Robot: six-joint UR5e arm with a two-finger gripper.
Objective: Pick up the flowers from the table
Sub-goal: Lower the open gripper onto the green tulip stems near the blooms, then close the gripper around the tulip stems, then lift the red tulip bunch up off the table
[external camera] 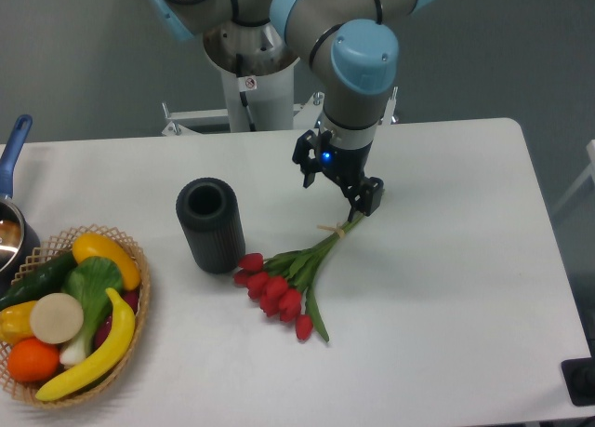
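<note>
Pincer (356, 206) low at stem end of flowers (290, 283); cannot tell if pinching. Red buds lie on white worktop (446, 287), near black cup (211, 225).

Flowers (284, 276): small bunch of red tulip buds w/ long green stems + leaves, tied w/ pale string near the stem end. Lying flat on the bench (446, 260), approx center of frame. Buds clustered lower left, stems run diagonally to upper right. One leaf sticks out downward past the buds. Bench: large, flat, white, rounded corners, spans nearly the full frame width.
</note>
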